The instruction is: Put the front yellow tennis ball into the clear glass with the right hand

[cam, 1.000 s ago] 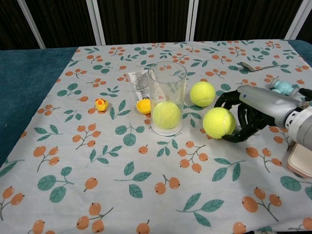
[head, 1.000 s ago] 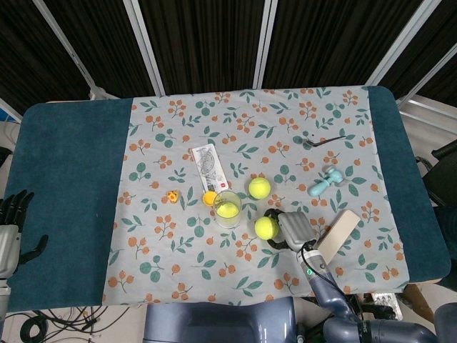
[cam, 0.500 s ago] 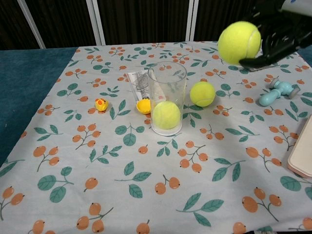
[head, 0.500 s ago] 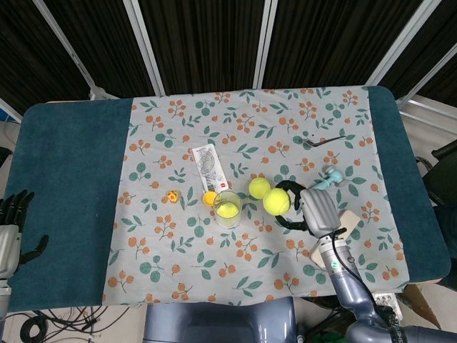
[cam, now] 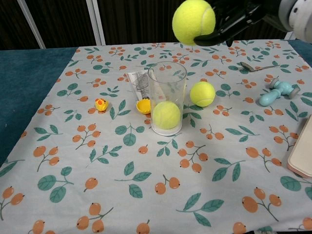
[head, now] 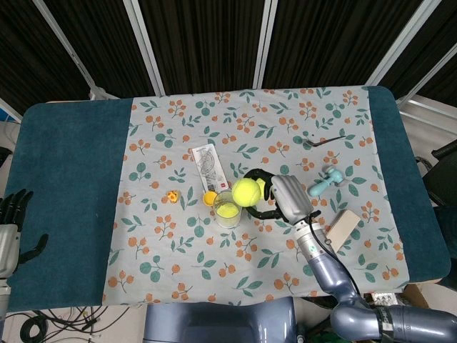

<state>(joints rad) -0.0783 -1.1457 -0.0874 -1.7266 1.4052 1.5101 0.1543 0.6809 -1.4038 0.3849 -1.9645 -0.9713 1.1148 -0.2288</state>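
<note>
Pick done, drop pending. Right hand (cam: 234, 17) grips the front yellow tennis ball (cam: 193, 21), airborne, at about 1 o'clock of the clear glass (cam: 167, 97) rim, not yet centred over it. Glass already holds one ball (cam: 166, 115). Left hand (head: 11, 229) idle off the worktop edge, fingers apart, empty.

Looks like a robot test lab rather than a home. Behind the right hand (head: 284, 197), black curtain panels (head: 200, 43) on metal frames (head: 265, 36); beneath it, a table (head: 64, 186) under a leaf-print cloth (head: 235, 264); loose cables (head: 43, 325) on the floor.
</note>
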